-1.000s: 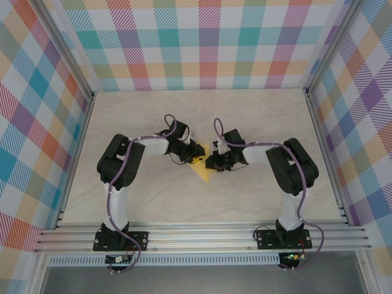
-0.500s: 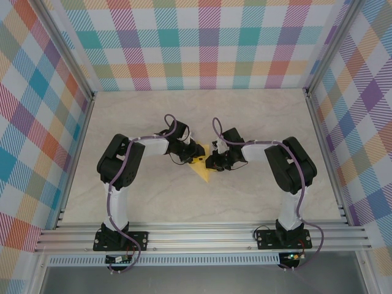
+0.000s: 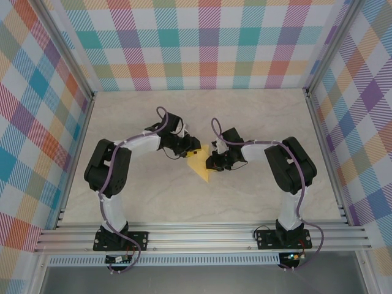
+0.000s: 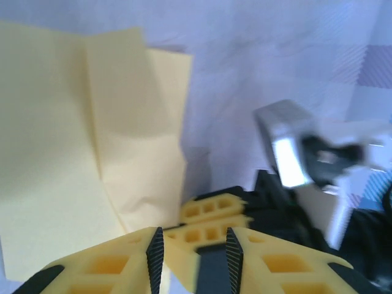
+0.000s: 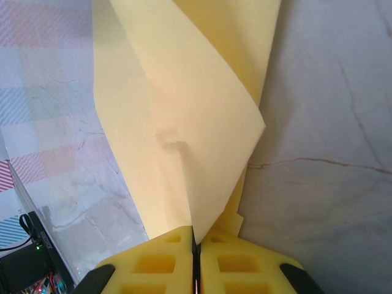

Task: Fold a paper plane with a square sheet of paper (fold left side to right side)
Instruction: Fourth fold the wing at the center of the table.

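The yellow sheet of paper (image 3: 201, 169) lies mid-table, creased into a kite shape with its tip toward the near side. My right gripper (image 3: 211, 163) is at its right edge. In the right wrist view the right gripper (image 5: 195, 236) is shut on a raised flap of the paper (image 5: 184, 110), lifted off the layers below. My left gripper (image 3: 193, 149) hovers at the paper's far corner. In the left wrist view the left gripper (image 4: 191, 257) stands open with nothing between its pads. The paper (image 4: 67, 153) lies to its left and the right gripper's fingers (image 4: 214, 211) just ahead.
The pale marbled table (image 3: 153, 196) is ringed by an aluminium frame (image 3: 202, 236) and plaid walls (image 3: 208, 43). Both arm bases sit at the near edge. The two wrists are close together above the paper.
The left arm's elbow has swung left and its gripper has opened a little and drawn back off the paper's far corner. The right gripper has tightened on the flap.
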Tool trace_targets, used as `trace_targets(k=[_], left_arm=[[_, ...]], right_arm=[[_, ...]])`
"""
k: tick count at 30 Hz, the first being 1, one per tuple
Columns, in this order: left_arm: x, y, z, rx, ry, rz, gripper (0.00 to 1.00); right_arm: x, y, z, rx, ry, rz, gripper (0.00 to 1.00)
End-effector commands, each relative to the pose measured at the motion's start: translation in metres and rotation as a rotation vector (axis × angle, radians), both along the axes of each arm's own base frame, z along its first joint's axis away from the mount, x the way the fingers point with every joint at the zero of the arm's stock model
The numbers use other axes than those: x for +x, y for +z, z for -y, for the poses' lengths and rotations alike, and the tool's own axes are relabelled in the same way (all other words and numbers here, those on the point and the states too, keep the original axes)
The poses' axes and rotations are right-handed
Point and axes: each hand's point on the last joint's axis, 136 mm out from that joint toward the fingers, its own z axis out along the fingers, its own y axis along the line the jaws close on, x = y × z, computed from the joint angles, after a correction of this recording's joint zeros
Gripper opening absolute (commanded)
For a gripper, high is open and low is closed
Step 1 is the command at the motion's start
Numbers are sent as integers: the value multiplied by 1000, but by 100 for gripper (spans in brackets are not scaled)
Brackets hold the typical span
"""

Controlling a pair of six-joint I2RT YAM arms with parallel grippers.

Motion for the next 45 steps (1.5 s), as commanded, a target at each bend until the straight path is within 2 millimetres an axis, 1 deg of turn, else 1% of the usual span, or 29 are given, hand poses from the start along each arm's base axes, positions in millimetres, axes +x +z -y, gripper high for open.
trace_targets(k=[1, 5, 9, 14, 22, 28, 31, 35, 39, 42, 43, 45], left_arm=[[-11, 6, 0, -40, -23, -12, 29], [-22, -8, 12, -51, -56, -53, 23], [-23, -22, 23, -54, -64, -94, 17], [-26, -34, 31, -58, -73, -132, 15], [-32, -51, 34, -54, -76, -185, 12], [-33, -71, 31, -17, -64, -218, 11], [-29, -79, 27, 20, -52, -219, 11], [-19, -84, 14, 83, -20, -203, 10], [-4, -83, 1, 110, 22, -181, 10], [9, -79, -2, 116, 31, -149, 11], [8, -81, -6, 133, 35, -169, 12], [17, -80, -8, 134, 45, -155, 12]], right_arm=[[-13, -32, 11, -106, 14, -48, 7], [-13, -33, 10, -107, 19, -49, 7], [-13, -33, 10, -110, 19, -50, 7], [-13, -32, 10, -112, 20, -50, 7], [-12, -32, 10, -116, 21, -49, 7], [-13, -32, 10, -123, 26, -52, 7], [-14, -33, 11, -133, 32, -53, 7], [-15, -34, 12, -143, 36, -52, 7], [-16, -35, 14, -153, 37, -51, 7], [-18, -37, 15, -157, 38, -54, 7], [-17, -37, 15, -158, 38, -53, 7], [-18, -38, 16, -157, 41, -55, 7]])
